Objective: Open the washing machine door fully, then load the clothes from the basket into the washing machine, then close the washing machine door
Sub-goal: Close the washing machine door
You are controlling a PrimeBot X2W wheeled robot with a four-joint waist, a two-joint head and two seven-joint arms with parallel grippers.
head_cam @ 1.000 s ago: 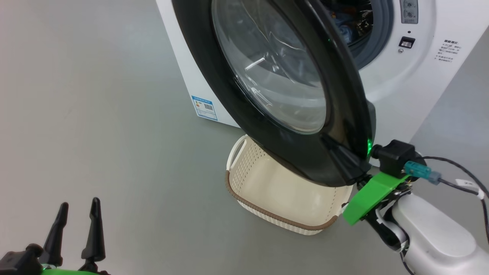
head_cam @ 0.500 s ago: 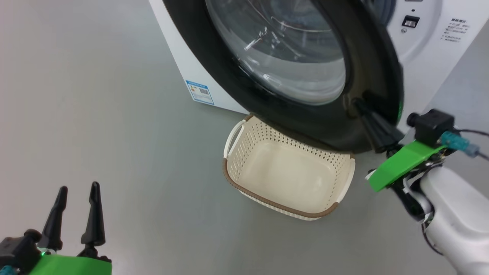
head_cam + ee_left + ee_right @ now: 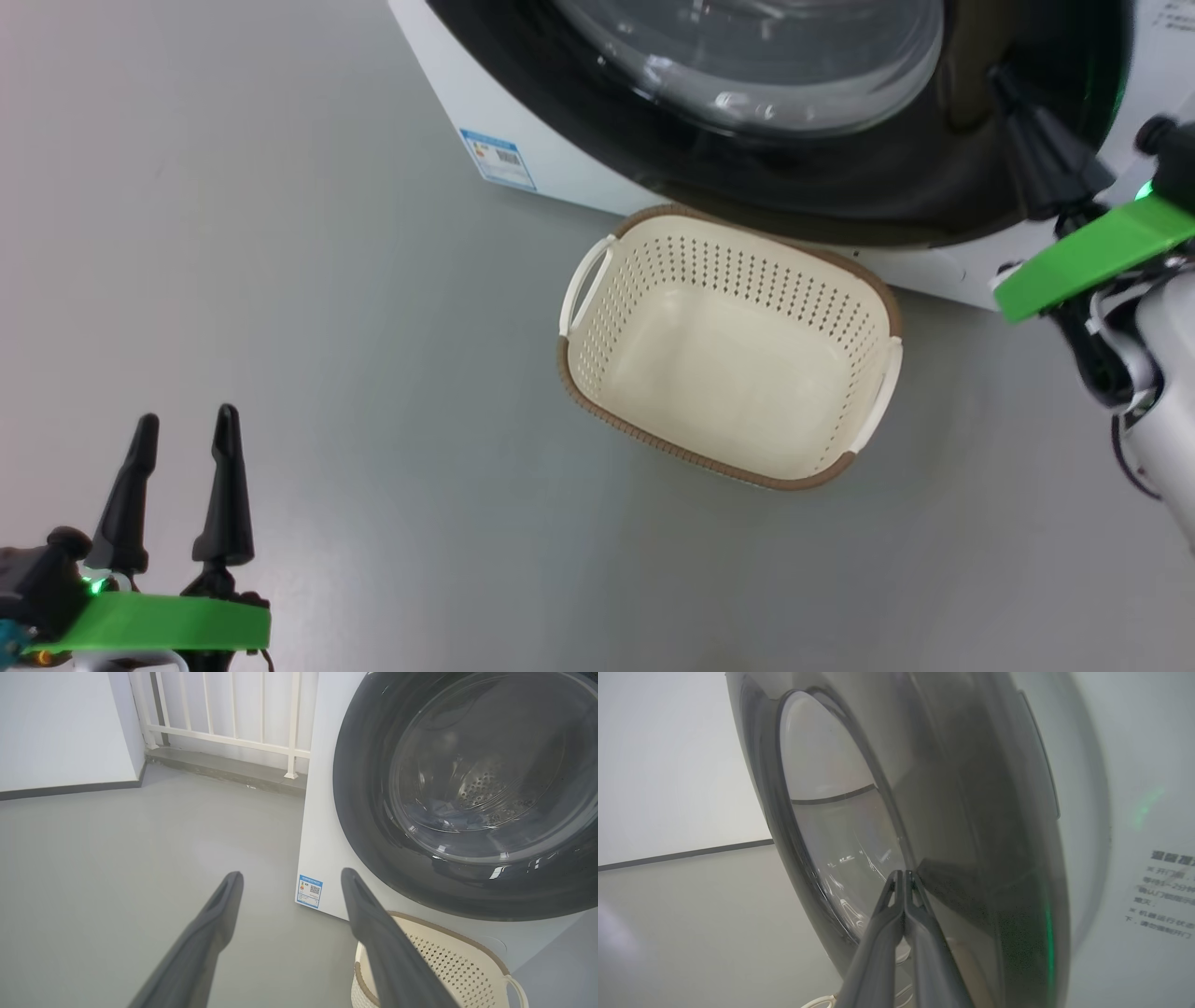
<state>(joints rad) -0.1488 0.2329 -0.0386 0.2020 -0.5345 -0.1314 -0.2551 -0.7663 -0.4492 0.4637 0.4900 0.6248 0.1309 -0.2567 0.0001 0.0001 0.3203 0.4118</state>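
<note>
We log: left claw (image 3: 187, 415) apart, empty | right claw (image 3: 902, 872) pressed together, tips at washing machine door (image 3: 840, 196) | blue label sticker (image 3: 310, 891) beyond left claw, print unreadable | basket (image 3: 766, 271) between our claws.

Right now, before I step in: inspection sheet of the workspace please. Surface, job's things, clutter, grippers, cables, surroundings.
Surface: grey floor, smooth.
Job's things: washing machine white, blue label low on its side; washing machine door swung close against the front, latching cannot be told; clothes seen as blue fabric through the glass, in the drum; basket on the floor before the machine, empty.
Clutter: nothing seen.
Grippers: left gripper open, holding nothing, above the floor; right gripper shut, tips at the door's black ring, contact likely.
Cables: thin dark cable looped at the right wrist.
Surroundings: white railing; white wall with dark skirting.
</note>
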